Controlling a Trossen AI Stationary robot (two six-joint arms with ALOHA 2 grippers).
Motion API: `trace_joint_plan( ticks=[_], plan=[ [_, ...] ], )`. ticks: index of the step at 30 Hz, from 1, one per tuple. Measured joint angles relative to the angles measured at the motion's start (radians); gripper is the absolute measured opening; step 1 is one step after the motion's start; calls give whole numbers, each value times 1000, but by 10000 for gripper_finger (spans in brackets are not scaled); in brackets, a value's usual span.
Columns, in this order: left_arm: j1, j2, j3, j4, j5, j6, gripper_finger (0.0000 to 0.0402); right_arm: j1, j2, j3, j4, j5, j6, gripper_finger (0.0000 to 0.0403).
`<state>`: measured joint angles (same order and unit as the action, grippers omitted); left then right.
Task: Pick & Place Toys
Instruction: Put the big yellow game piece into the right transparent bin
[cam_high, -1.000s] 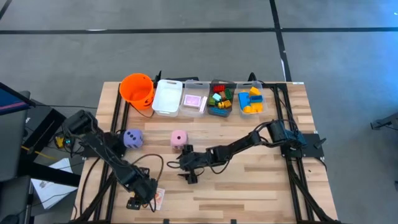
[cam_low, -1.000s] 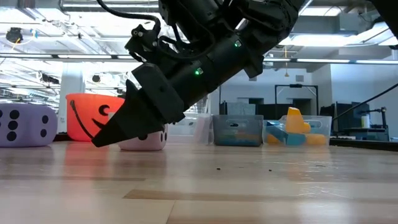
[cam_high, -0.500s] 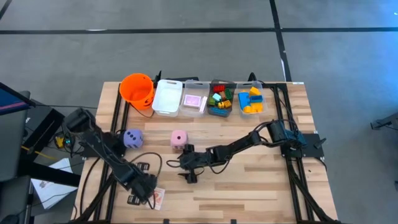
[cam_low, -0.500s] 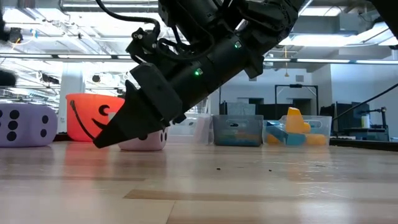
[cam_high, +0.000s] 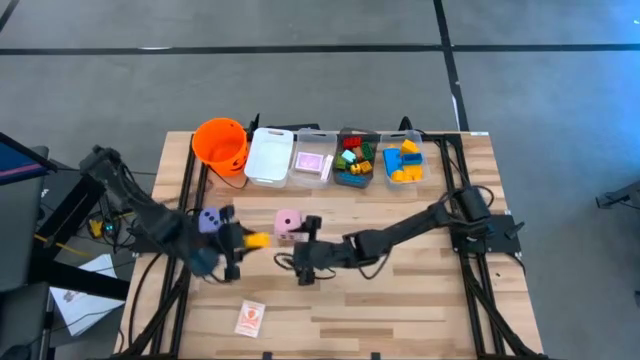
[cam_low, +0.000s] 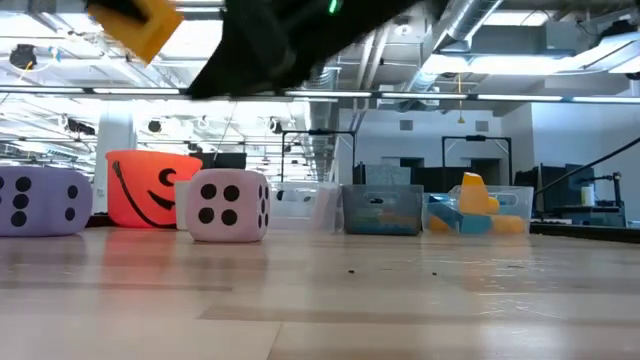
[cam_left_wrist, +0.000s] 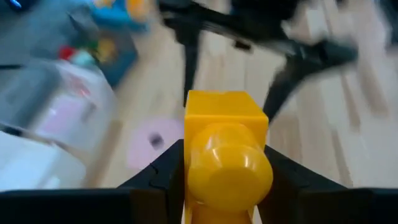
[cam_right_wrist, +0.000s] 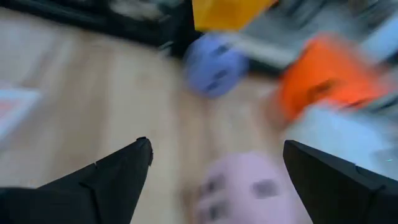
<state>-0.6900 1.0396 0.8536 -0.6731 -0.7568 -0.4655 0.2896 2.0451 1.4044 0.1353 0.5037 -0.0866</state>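
Yellow brick (cam_left_wrist: 225, 155) sits clamped between the left gripper's (cam_high: 240, 241) two dark fingers, seen close in the left wrist view, studs facing the cam. In the high view that gripper hangs over the table's left half, btwn the purple die (cam_high: 209, 221) and the pink die (cam_high: 288, 223), brick poking out toward the pink one. Low view shows the brick (cam_low: 139, 22) up high, well clear of the wood.

Right gripper (cam_high: 306, 250) is near the table's middle, just on the near side of the pink die, fingers spread wide w/ nothing btwn them; right wrist view has both fingers far apart over bare wood, pink die (cam_right_wrist: 241, 185) ahead, purple die (cam_right_wrist: 215, 64) and orange bucket (cam_right_wrist: 326, 70) beyond, all blurred.

Pink die (cam_low: 228, 205) and purple die (cam_low: 38, 201) both rest on the table, apart from each other.

Small pink/white card (cam_high: 250, 318) lies flat near the table's near-left edge, well apart from both grippers.

Far edge, left to right: orange bucket (cam_high: 221, 143), white bin (cam_high: 268, 156), clear bin w/ pink cards (cam_high: 312, 162), bin of mixed small bricks (cam_high: 355, 160), bin of yellow and blue bricks (cam_high: 403, 160).
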Motion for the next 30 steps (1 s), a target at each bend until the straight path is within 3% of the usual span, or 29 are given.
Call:
trace_joint_plan(
  ticks=[4,7,14,21,30],
  plan=[
    [56,-107,0,94,-21,72,131,41,-60,1,33,231,-225,361],
    [93,-157,0,145,31,87,131,51,-95,1,88,306,-361,361],
    [173,-148,1,296,261,62,131,27,-128,1,165,317,-463,361],
    [254,-66,1,421,278,66,131,22,-128,1,166,344,-500,361],
    [390,-54,1,477,377,65,131,24,-127,1,165,394,-542,361]
  ],
)
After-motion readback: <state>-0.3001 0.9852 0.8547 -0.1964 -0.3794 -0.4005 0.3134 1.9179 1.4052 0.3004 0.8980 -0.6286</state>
